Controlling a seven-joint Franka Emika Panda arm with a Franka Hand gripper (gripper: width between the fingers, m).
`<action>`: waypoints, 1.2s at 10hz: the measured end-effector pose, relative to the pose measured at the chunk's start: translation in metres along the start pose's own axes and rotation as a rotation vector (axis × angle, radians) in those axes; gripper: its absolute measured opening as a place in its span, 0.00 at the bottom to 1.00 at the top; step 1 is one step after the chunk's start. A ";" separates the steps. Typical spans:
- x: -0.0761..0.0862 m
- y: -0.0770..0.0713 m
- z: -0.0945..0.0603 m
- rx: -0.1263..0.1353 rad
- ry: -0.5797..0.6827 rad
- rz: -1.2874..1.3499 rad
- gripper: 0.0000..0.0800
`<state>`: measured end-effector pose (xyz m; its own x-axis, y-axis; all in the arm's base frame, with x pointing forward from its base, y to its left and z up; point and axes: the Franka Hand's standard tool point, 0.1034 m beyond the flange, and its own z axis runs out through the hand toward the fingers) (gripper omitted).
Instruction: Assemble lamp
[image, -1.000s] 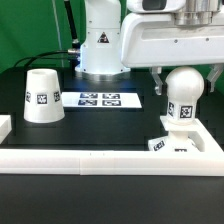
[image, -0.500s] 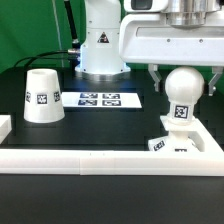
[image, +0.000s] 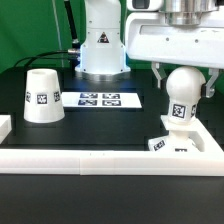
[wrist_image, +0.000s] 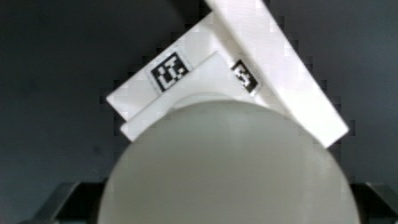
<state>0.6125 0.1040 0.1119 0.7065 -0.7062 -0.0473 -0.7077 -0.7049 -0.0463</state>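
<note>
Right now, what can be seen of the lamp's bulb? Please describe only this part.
The bulb is white, smooth and plastic-looking: a round ball head on a narrower stem that bears a black-and-white square tag. It stands nearly upright, slightly tilted, at the exterior view's right, directly over the flat base. The gripper holds its head, with one of the fingers on each side. The stem's foot touches the base.

Blurred bulb (wrist_image: 222, 165) cut off by the wrist view's edge, base (wrist_image: 267, 50) partly hidden behind it
</note>
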 end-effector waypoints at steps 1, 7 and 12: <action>0.000 0.000 0.000 0.003 -0.004 0.083 0.72; -0.001 0.000 0.001 0.002 -0.007 0.043 0.86; -0.005 -0.001 0.001 -0.001 -0.012 -0.463 0.87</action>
<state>0.6099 0.1084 0.1109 0.9481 -0.3162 -0.0330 -0.3177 -0.9460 -0.0644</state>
